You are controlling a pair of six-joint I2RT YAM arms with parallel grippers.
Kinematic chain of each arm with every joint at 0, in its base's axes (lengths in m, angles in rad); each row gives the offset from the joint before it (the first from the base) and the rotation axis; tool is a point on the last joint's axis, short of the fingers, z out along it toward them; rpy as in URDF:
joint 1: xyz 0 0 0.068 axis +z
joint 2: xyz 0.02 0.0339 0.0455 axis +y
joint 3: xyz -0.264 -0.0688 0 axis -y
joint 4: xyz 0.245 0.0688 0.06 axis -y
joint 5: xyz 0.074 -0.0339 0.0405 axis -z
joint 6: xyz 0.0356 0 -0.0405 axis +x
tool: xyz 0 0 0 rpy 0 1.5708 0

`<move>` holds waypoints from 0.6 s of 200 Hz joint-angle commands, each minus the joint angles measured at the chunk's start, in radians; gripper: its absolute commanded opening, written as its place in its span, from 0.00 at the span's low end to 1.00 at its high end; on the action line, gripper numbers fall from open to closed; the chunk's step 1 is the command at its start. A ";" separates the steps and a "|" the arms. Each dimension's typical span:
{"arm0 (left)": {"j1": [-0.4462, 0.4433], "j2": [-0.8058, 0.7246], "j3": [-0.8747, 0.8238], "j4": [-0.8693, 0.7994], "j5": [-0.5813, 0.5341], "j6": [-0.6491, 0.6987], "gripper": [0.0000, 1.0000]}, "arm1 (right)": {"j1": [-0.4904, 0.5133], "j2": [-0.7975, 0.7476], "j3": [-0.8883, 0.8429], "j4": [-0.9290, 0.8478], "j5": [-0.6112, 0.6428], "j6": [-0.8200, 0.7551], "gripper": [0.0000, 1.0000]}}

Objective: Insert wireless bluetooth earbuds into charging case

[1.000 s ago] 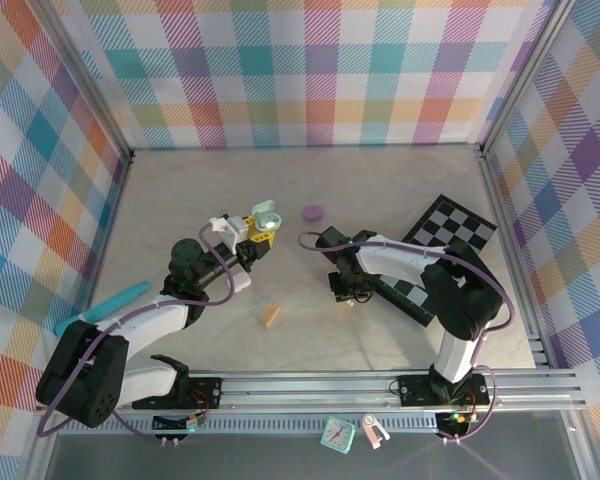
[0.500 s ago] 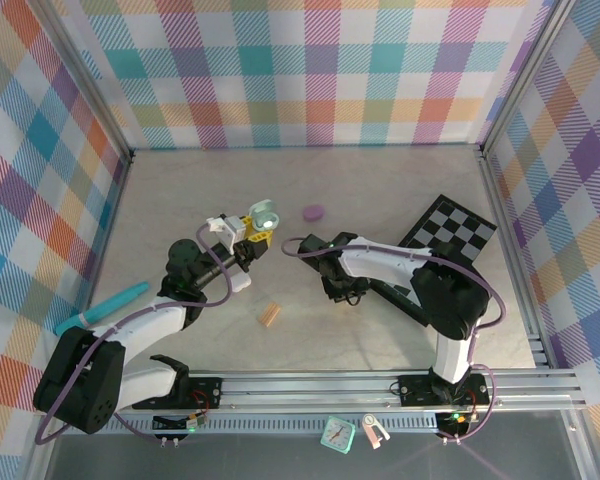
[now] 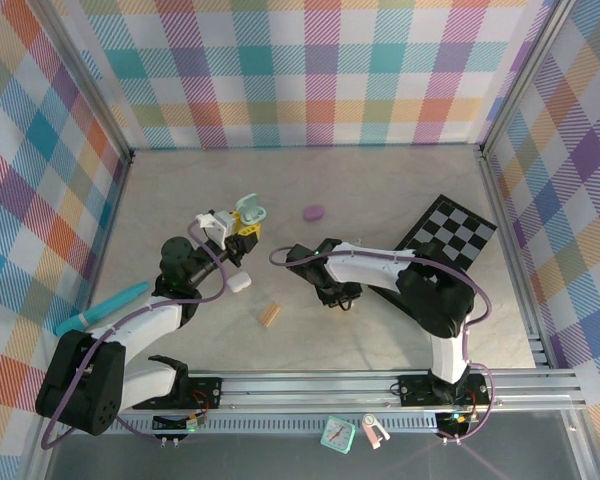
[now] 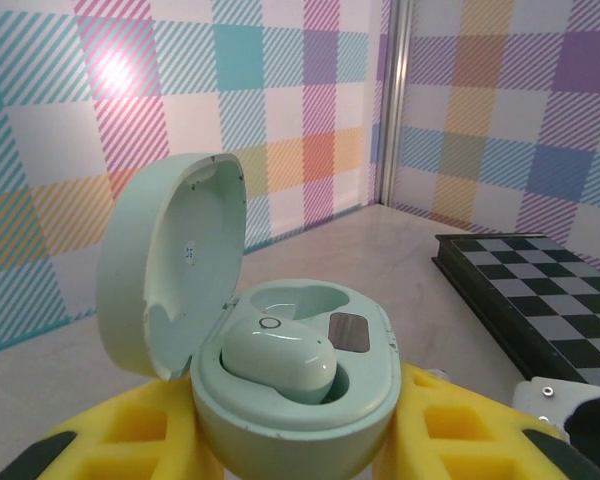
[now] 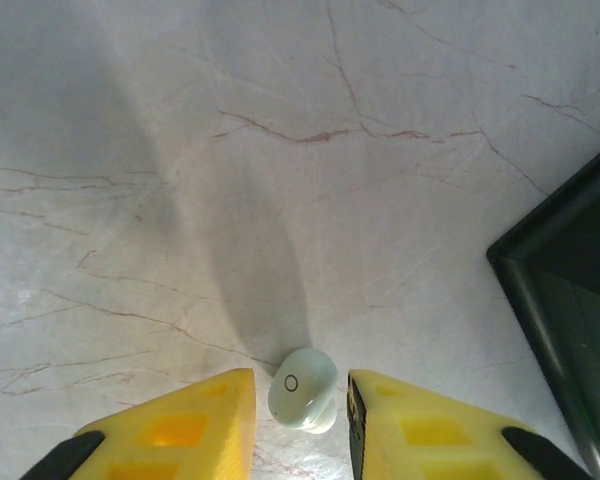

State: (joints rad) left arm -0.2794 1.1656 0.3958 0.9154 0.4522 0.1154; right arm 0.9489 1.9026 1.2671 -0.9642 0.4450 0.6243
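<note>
- While it gapes open, the green charging case [image 4: 170,270] sits clamped by the left gripper [image 3: 242,222]; its inner print is unreadable.
- The right gripper [image 5: 300,410] sets narrow fingers [image 5: 180,420] either side of a circle-marked earbud [image 5: 302,385].

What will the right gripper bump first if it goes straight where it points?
Probably the pale green earbud, right between the fingers of the right gripper; the table looks close behind it, though depth is unclear.

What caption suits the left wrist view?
Left pincer holds an open mint charging case, one earbud seated, one slot empty.
</note>
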 commanded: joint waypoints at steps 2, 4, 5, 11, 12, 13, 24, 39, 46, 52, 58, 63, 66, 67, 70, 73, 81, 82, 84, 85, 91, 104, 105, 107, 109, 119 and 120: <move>0.027 -0.003 -0.006 0.019 -0.012 -0.016 0.27 | 0.019 0.035 0.035 -0.054 0.041 0.016 0.31; 0.026 -0.004 -0.006 0.020 -0.012 -0.017 0.27 | 0.020 0.037 0.036 -0.057 0.043 0.016 0.31; 0.028 -0.003 -0.006 0.020 -0.012 -0.017 0.27 | 0.020 0.038 0.037 -0.058 0.045 0.016 0.31; 0.032 -0.003 -0.006 0.022 -0.012 -0.019 0.27 | 0.026 0.043 0.041 -0.064 0.051 0.016 0.31; 0.032 -0.003 -0.005 0.022 -0.011 -0.019 0.27 | 0.026 0.043 0.041 -0.065 0.053 0.016 0.31; 0.032 -0.003 -0.006 0.022 -0.012 -0.019 0.27 | 0.026 0.044 0.043 -0.066 0.054 0.016 0.31; 0.038 -0.003 -0.004 0.023 -0.012 -0.022 0.27 | 0.030 0.053 0.048 -0.075 0.060 0.018 0.31; 0.042 -0.004 -0.004 0.026 -0.011 -0.023 0.27 | 0.035 0.064 0.060 -0.095 0.065 0.027 0.30; 0.042 -0.004 -0.006 0.027 -0.013 -0.025 0.27 | 0.037 0.068 0.064 -0.101 0.069 0.029 0.30; 0.043 -0.004 -0.006 0.027 -0.010 -0.024 0.27 | 0.039 0.072 0.066 -0.107 0.074 0.029 0.30; 0.043 -0.006 -0.006 0.027 -0.011 -0.025 0.27 | 0.040 0.076 0.068 -0.112 0.078 0.032 0.30; 0.044 -0.006 -0.006 0.027 -0.010 -0.025 0.27 | 0.040 0.080 0.070 -0.116 0.081 0.032 0.30; 0.045 -0.006 -0.007 0.027 -0.010 -0.025 0.27 | 0.041 0.081 0.071 -0.118 0.082 0.033 0.30; 0.045 -0.006 -0.007 0.027 -0.010 -0.025 0.27 | 0.041 0.083 0.071 -0.118 0.082 0.033 0.30; 0.045 -0.006 -0.008 0.026 -0.010 -0.025 0.27 | 0.042 0.085 0.071 -0.120 0.083 0.033 0.30; 0.045 -0.006 -0.008 0.026 -0.010 -0.025 0.27 | 0.043 0.086 0.072 -0.121 0.083 0.032 0.30; 0.045 -0.008 -0.008 0.025 -0.010 -0.025 0.27 | 0.044 0.090 0.073 -0.126 0.086 0.034 0.30; 0.045 -0.008 -0.008 0.025 -0.010 -0.025 0.27 | 0.045 0.091 0.072 -0.126 0.086 0.034 0.30; 0.045 -0.009 -0.008 0.025 -0.010 -0.024 0.27 | 0.044 0.091 0.073 -0.126 0.086 0.034 0.30; 0.045 -0.009 -0.008 0.025 -0.010 -0.024 0.27 | 0.044 0.091 0.072 -0.126 0.085 0.035 0.30; 0.045 -0.010 -0.008 0.024 -0.010 -0.025 0.27 | 0.044 0.093 0.071 -0.125 0.084 0.033 0.29; 0.046 -0.013 -0.006 0.023 -0.009 -0.024 0.27 | 0.045 0.096 0.069 -0.119 0.079 0.033 0.29; 0.045 -0.013 -0.006 0.023 -0.010 -0.024 0.27 | 0.045 0.096 0.069 -0.119 0.078 0.033 0.29; 0.046 -0.013 -0.006 0.023 -0.010 -0.024 0.27 | 0.046 0.097 0.069 -0.118 0.078 0.032 0.29; 0.046 -0.012 -0.006 0.023 -0.009 -0.023 0.27 | 0.046 0.098 0.069 -0.118 0.078 0.032 0.29; 0.046 -0.011 -0.004 0.022 -0.008 -0.023 0.27 | 0.046 0.103 0.067 -0.116 0.075 0.031 0.28; 0.046 -0.011 -0.004 0.022 -0.008 -0.023 0.27 | 0.046 0.104 0.068 -0.117 0.076 0.031 0.28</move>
State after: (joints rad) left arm -0.2462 1.1656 0.3958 0.9157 0.4431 0.0967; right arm 0.9833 1.9785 1.3167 -1.0454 0.5087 0.6399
